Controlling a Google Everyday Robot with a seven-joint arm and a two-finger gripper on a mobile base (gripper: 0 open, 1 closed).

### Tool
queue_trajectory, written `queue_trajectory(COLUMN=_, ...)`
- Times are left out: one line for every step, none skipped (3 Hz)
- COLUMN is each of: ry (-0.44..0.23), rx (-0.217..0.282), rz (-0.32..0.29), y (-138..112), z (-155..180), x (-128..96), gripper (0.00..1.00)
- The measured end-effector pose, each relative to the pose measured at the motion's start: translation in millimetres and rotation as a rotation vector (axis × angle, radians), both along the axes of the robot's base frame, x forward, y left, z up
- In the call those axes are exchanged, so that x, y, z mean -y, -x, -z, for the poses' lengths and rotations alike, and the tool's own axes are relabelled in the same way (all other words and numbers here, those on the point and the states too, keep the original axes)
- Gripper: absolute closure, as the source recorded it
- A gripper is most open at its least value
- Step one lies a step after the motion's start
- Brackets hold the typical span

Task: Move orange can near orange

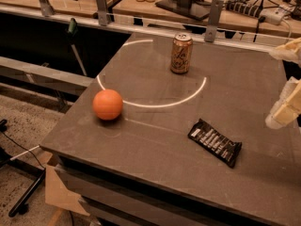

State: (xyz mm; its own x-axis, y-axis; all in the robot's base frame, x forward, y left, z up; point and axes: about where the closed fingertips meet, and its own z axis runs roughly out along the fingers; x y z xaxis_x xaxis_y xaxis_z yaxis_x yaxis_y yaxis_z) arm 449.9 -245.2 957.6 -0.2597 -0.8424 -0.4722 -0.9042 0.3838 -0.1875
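The orange can (181,53) stands upright at the far side of the table (155,149), just inside a thin white arc (162,105) drawn on the surface. The orange (107,104) lies nearer the front left, well apart from the can, on the other side of that arc.

The step in hand, as I judge it, is the reach to the can; nothing is grasped yet. To do it well, the gripper should come to the can from the side at the middle of its body, level with the table, and close around it squarely — a high or tilted grip could tip such a light can.

The gripper (281,113) hangs at the right edge of the view, above the right side of the table, well apart from the can, which is to its left and farther back. It holds nothing, it seems — it is wide open. A flat black wrapped bar (215,142) lies on the table between the gripper and the orange, so the path with the can should pass behind it.
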Motion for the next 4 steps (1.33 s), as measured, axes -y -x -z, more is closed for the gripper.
queue_trajectory(ry=-0.236, rx=0.062, rz=0.117, y=-25.6, z=23.1, x=20.1, gripper=0.0)
queue_trajectory(ry=-0.498, rx=0.126, rz=0.231, y=-53.6, z=18.7, x=4.7, gripper=0.0)
queue_trajectory(ry=-0.573, rx=0.195, rz=0.279, y=-71.8, z=-1.6, x=1.8, gripper=0.0)
queue_trajectory(ry=-0.568, rx=0.195, rz=0.279, y=-72.0, z=-1.0, x=2.5, gripper=0.0)
